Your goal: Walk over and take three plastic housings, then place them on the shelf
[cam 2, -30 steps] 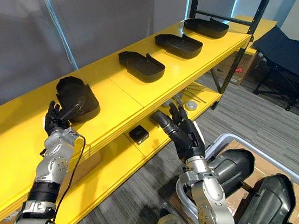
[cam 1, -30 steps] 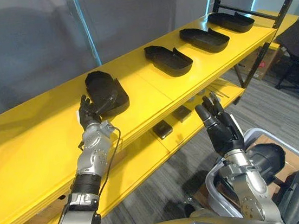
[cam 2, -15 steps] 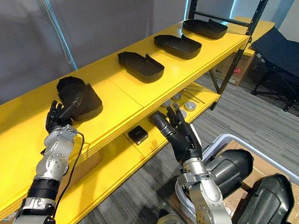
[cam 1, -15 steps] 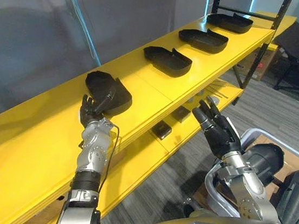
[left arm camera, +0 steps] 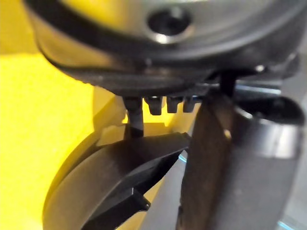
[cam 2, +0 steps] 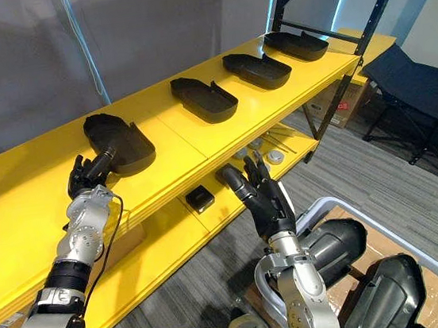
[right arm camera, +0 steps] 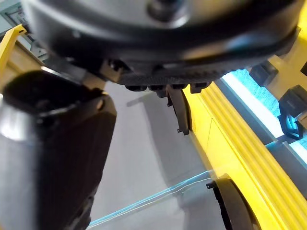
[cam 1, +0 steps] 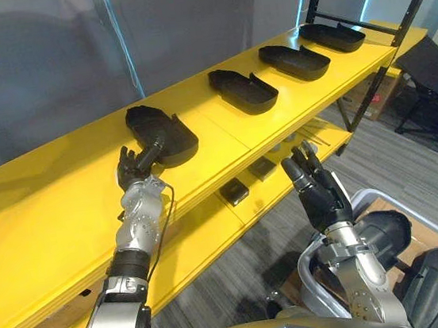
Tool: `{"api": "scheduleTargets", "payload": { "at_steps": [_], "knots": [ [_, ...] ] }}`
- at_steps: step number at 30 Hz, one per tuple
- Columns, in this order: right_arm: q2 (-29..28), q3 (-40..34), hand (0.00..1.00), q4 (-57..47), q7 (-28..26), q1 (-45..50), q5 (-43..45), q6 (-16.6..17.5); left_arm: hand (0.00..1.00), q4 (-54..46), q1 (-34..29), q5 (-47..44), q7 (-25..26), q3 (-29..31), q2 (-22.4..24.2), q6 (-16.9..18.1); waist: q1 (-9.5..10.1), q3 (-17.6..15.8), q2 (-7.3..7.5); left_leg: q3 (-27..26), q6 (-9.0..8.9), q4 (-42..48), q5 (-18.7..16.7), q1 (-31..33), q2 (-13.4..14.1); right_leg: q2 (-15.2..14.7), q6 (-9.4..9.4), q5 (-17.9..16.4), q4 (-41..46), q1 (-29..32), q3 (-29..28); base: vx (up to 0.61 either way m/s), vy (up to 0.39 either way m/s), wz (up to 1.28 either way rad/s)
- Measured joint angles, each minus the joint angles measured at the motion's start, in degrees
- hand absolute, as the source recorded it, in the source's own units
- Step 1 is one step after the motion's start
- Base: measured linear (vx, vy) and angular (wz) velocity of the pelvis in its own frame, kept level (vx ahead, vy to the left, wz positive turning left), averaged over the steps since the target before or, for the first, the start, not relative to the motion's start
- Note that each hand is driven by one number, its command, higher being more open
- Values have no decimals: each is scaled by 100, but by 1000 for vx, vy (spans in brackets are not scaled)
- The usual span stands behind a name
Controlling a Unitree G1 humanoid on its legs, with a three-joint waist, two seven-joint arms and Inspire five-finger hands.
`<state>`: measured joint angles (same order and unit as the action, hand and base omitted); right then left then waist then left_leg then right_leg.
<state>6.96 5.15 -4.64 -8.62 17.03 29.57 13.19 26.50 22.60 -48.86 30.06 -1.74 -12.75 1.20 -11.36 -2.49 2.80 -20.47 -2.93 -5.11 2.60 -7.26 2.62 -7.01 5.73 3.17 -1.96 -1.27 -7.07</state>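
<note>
Left eye view: a long yellow shelf (cam 1: pixel 66 223) runs from the lower left to the upper right, and four black plastic housings lie in a row on its top board, open side up and well apart from one another. The nearest housing (cam 1: pixel 163 131) lies flat on the board, to the left of the seam between two boards. The second housing (cam 1: pixel 244 90), the third housing (cam 1: pixel 293 51) and the fourth housing (cam 1: pixel 333 35) follow toward the black rack upright (cam 1: pixel 401 21).

The left hand (cam 1: pixel 133 170) is stretched out over the board and sits against the near end of the nearest housing, touching it. The left wrist view shows this housing (left arm camera: pixel 110 177) just past the hand on the yellow surface, but it is too close and blurred there; the hand is open and does not grip the housing but only rests against it.

The right hand (cam 1: pixel 318 192) is raised in front of the shelf, apart from it, above the grey carpet (cam 1: pixel 268 238). Its fingers (cam 1: pixel 302 158) are straight and spread, pointing up toward the shelf, and it holds nothing. The right wrist view shows the yellow shelf edge (right arm camera: pixel 240 139) past this hand.

On the lower board (cam 1: pixel 203 230) lie a small black box (cam 1: pixel 234 192) and a second dark block (cam 1: pixel 265 166) near it. At the lower right stands a white-rimmed bin (cam 1: pixel 383 196) with dark rounded parts (cam 1: pixel 383 232) in it.
</note>
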Motion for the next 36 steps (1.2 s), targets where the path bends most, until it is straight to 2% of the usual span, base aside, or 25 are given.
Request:
{"api": "scheduleTargets", "payload": {
  "at_steps": [1,4,6,8,10,14,19,21,26,29,30,32,34,35,36],
  "knots": [
    [0,2,100,0,-8,-2,-1,9,100,-13,-2,80,68,7,18,18,4,2,3,6,0,0,0,0,0,-3,0,0,3,-3,2,0,0,0],
    [-34,50,100,-1,-28,-12,-11,62,100,-437,-256,1294,715,161,291,105,-25,3,5,36,11,1,9,9,1,26,4,1,28,-16,16,0,0,0],
    [-51,130,100,-7,17,1,-12,127,100,-971,-671,2088,1123,305,511,118,-50,2,3,67,12,2,9,27,11,39,32,18,31,-10,34,0,0,5],
    [-101,189,100,-18,81,29,-12,147,100,-1872,-1391,2807,1475,392,704,130,-32,-1,-2,193,-1,3,18,71,6,54,17,4,37,-34,168,7,-12,25],
    [-115,220,100,-56,140,85,-13,150,100,-2547,-1892,3157,1580,494,867,244,71,-7,-14,324,-11,4,25,72,15,59,-12,-27,36,-105,299,16,-28,36],
    [-120,254,100,-132,161,143,-63,171,100,-3655,-2503,3619,1608,640,984,822,366,-47,-111,572,-22,4,28,74,5,26,-19,-144,88,-201,597,-3,-20,37],
    [-111,387,100,-430,212,192,-242,171,100,-4430,-3163,4179,1584,916,987,1124,524,-6,-244,728,-65,3,3,91,0,4,-64,-207,49,-289,762,1,-8,18],
    [-112,374,100,-535,299,200,-237,187,100,-4505,-3481,4285,1513,990,994,1288,554,16,-260,834,-80,3,15,145,1,1,-67,-210,-19,-310,860,10,-14,21],
    [-97,311,100,-534,440,233,-234,186,100,-4556,-3739,4281,1149,1146,1078,1617,657,25,-255,961,-90,21,29,242,4,8,-54,-211,-34,-305,1009,24,-15,16],
    [-97,323,100,-532,563,227,-234,186,100,-4937,-3875,4261,628,1092,1078,1953,667,27,-251,982,-46,24,60,280,3,8,-48,-207,-37,-282,1026,22,-1,-7],
    [-109,215,100,-532,1486,218,-426,188,100,-5199,-3730,3996,-611,105,1003,2423,640,25,-259,794,-57,24,37,269,18,28,-33,-200,-14,-158,811,-21,9,-46],
    [-110,108,100,-532,1747,236,-461,193,100,-5177,-3665,3943,-908,-153,933,2423,542,22,-263,689,-64,24,17,259,30,43,-22,-191,-10,-101,693,-35,3,-41],
    [-116,-49,100,-533,1810,277,-461,200,100,-5173,-3562,3877,-947,-312,892,2424,421,15,-264,539,-79,28,-16,179,57,82,-20,-186,40,-70,538,-6,6,-55],
    [-203,-231,100,-588,1777,502,-513,198,100,-5077,-3419,3734,-877,-494,827,2458,382,7,-270,171,-119,35,-97,-30,110,173,-23,-185,146,-43,187,13,30,-147],
    [-438,-696,100,-1013,1696,933,-670,209,100,-4704,-2953,3705,-798,-789,601,2472,235,-12,-308,-254,-156,28,-218,-236,147,236,-18,-184,176,-39,-200,13,45,-165]
  ]
}}
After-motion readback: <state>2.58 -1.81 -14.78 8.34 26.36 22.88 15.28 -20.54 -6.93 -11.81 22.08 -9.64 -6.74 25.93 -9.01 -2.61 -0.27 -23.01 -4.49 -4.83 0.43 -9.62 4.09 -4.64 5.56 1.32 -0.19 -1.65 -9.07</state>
